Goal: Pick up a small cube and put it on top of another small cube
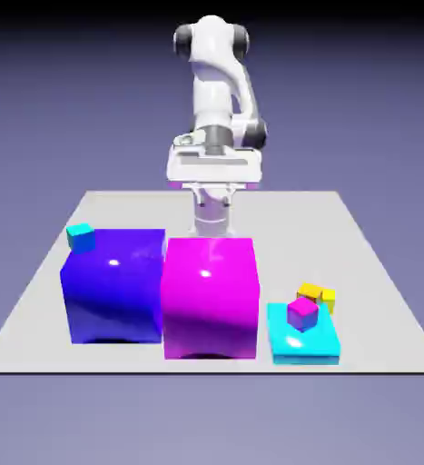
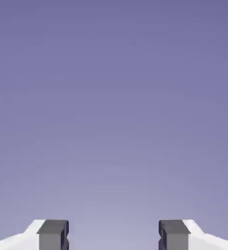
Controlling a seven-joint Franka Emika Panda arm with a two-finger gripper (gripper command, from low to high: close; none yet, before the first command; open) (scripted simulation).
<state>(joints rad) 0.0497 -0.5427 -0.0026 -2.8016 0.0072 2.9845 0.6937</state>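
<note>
From the exterior view's left, the worktop (image 1: pixel 34 318) carries a big blue block (image 1: pixel 113 286), a big magenta block (image 1: pixel 210 298) and a flat cyan block (image 1: pixel 304 343). The tiny yellow-green cube (image 1: pixel 329 301) sits behind that cyan block, touching a tiny orange-yellow cube (image 1: pixel 310 292). The fingers (image 2: pixel 52 234) stand spread apart, gripping nothing.

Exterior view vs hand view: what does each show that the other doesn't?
Only the exterior view shows the scene: the arm, the table, the big blue block with a tiny cyan cube at its top corner, the big magenta block, and a flat cyan block carrying a tiny magenta cube, with small yellow cubes just behind.

Only the hand view shows the two grey fingertips up close, set wide apart with nothing between them.

Both share only the plain blue-violet backdrop and the tool, which is visible beyond the magenta block in the exterior view.
</note>
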